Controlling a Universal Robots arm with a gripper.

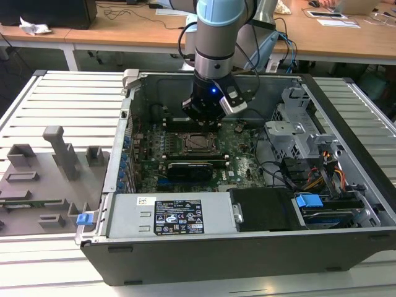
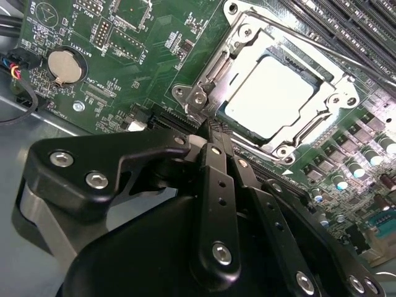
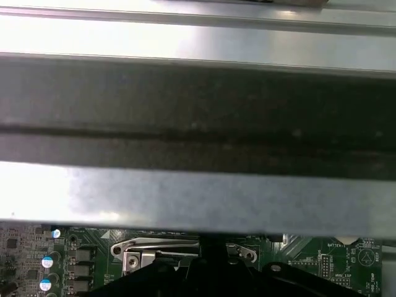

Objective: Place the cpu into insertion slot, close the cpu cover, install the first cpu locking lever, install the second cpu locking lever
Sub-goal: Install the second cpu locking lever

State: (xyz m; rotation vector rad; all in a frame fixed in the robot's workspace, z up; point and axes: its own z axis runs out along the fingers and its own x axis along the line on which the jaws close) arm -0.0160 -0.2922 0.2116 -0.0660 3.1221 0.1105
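Observation:
The cpu (image 2: 269,96), a pale silver square, lies flat in the insertion slot (image 1: 199,143) on the green board. Around it lies the cpu cover (image 2: 238,59), a silver frame down over the chip's edges. Thin metal lever rods (image 2: 309,43) run along the cover's sides; I cannot tell whether they are latched. My gripper (image 2: 210,127) is shut with nothing between its black fingers. Its tip hovers just beside the cover's hinge corner (image 2: 197,99). In the exterior view the gripper (image 1: 203,127) hangs straight down over the socket's far edge, inside the open computer case.
A coin battery (image 2: 64,67) and long black memory slots (image 2: 346,25) flank the socket. The case's metal wall (image 3: 198,192) stands close behind the wrist. A power supply (image 1: 179,216), drive cage (image 1: 297,130) and cables (image 1: 322,170) crowd the case. A grey fixture tray (image 1: 43,179) lies at the exterior view's left.

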